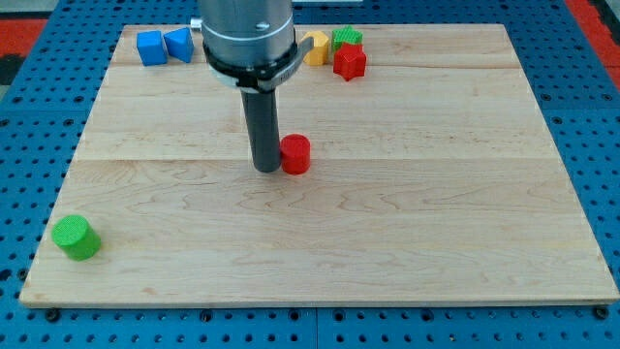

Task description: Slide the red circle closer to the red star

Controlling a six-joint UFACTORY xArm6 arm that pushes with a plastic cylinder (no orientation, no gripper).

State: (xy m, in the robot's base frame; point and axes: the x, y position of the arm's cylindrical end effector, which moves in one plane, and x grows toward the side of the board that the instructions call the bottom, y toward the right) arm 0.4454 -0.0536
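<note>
Red circle block (pixel 295 154) near board centre, touching my tip (pixel 266 169) on its right side. Red star block (pixel 349 61) well apart, toward the view's top, beside green star block (pixel 347 39) and yellow block (pixel 315 47). No claw here: just a plain dark rod.

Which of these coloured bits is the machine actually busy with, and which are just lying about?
In the job:
red circle
red star
my tip, just to the view's left of the circle

Lying about:
green cylinder
two blue blocks
yellow block
green block
</note>
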